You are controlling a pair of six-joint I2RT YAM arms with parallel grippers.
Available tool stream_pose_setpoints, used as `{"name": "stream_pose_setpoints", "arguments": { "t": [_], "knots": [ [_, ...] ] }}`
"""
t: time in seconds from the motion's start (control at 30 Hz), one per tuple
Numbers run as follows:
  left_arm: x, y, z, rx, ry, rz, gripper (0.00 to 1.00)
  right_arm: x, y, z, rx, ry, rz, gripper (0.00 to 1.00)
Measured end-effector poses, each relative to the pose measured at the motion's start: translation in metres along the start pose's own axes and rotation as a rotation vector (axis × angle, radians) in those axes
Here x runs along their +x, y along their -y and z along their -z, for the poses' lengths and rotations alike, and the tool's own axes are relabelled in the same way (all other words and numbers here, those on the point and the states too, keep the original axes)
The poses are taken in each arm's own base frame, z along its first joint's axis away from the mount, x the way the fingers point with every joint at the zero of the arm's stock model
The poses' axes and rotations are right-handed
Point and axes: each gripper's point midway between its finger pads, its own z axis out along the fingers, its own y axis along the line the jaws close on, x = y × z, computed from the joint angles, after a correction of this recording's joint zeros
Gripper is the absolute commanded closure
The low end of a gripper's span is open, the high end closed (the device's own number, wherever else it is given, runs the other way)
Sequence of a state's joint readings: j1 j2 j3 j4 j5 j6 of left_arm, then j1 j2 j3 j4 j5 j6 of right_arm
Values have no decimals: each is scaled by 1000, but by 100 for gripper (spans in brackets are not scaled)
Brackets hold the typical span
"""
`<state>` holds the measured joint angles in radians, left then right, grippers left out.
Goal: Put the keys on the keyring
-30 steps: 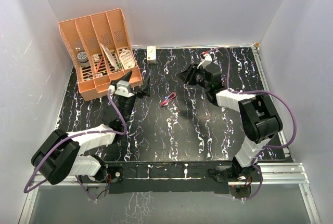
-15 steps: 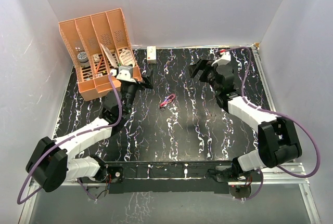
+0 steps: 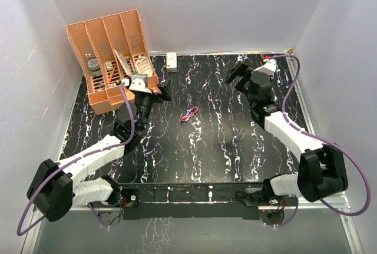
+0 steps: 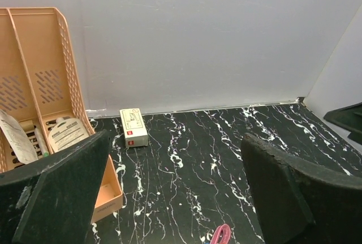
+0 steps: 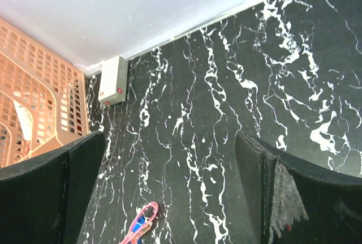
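Left gripper (image 3: 147, 87) is hanging above the table (image 3: 224, 148) with its fingers spread wide, nothing sitting between them. Right gripper (image 3: 238, 76) is doing the same: jaws wide apart, gripping nothing. Both are pointing toward the back wall.

Keyring (image 3: 189, 114) is lying flat on the table between the two grippers, set back from both toward the arm bases, nearer the left gripper than the right gripper. Neither is touching it. In the left wrist view it is poking in at the bottom edge, below the gap and closer to that tool's right finger. In the right wrist view it is sitting low in the gap, closer to that tool's left finger.

Of the keys, a blue-headed key (image 5: 131, 238) is showing at the keyring's near end, right at the frame edge (too small to say whether it is threaded on). The silvery one I cannot make out.

White box (image 3: 172, 61) is sitting ahead of the left gripper, against the back wall. Orange organizer (image 3: 112, 59) is standing on the left gripper's left side, its front corner just beside that tool's left finger.
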<state>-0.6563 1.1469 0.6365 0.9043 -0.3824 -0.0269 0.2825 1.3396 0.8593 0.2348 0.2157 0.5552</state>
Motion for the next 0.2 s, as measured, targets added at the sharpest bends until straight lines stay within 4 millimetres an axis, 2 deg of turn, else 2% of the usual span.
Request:
{"name": "stream_pose_setpoints", "arguments": {
  "t": [0.1,0.2],
  "knots": [
    [0,-2,0,-12,1,5,2,-14,-4,7,-8,38,-8,2],
    [-2,-4,0,-25,10,11,1,-20,-4,11,-6,56,-9,2]
  ]
}}
